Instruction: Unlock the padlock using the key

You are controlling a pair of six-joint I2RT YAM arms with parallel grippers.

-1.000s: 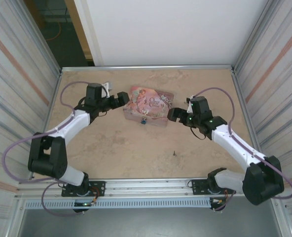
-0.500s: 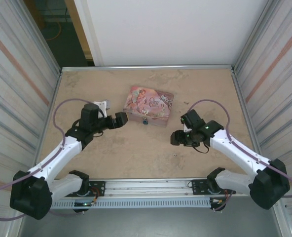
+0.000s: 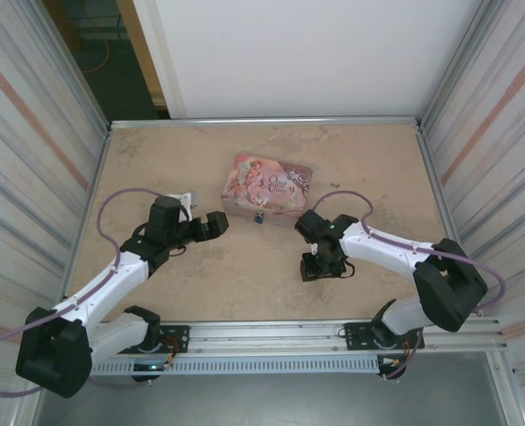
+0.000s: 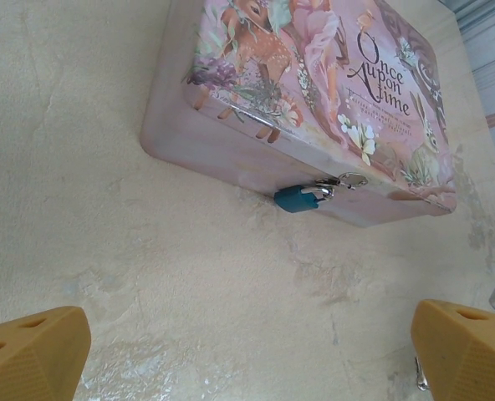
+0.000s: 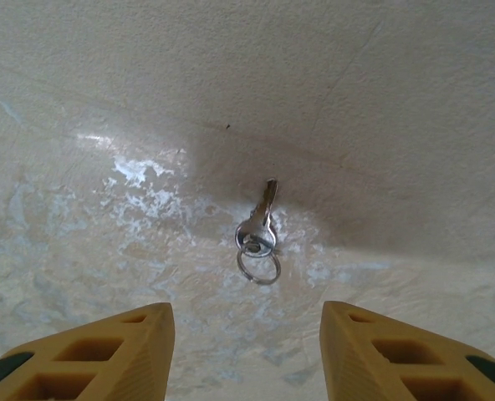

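The left wrist view crops the tin (image 4: 256,159); the padlock (image 4: 298,199) shackle is indistinct.

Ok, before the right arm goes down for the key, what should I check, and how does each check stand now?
1. The key lies flat on the table with nothing on it: ok.
2. The right gripper is centred over the key, its fingers apart and holding nothing: ok.
3. The padlock hangs on the front latch of the pink tin: ok.
4. Which way the padlock's keyhole faces: cannot tell.
5. The left gripper is open and off the tin: ok.
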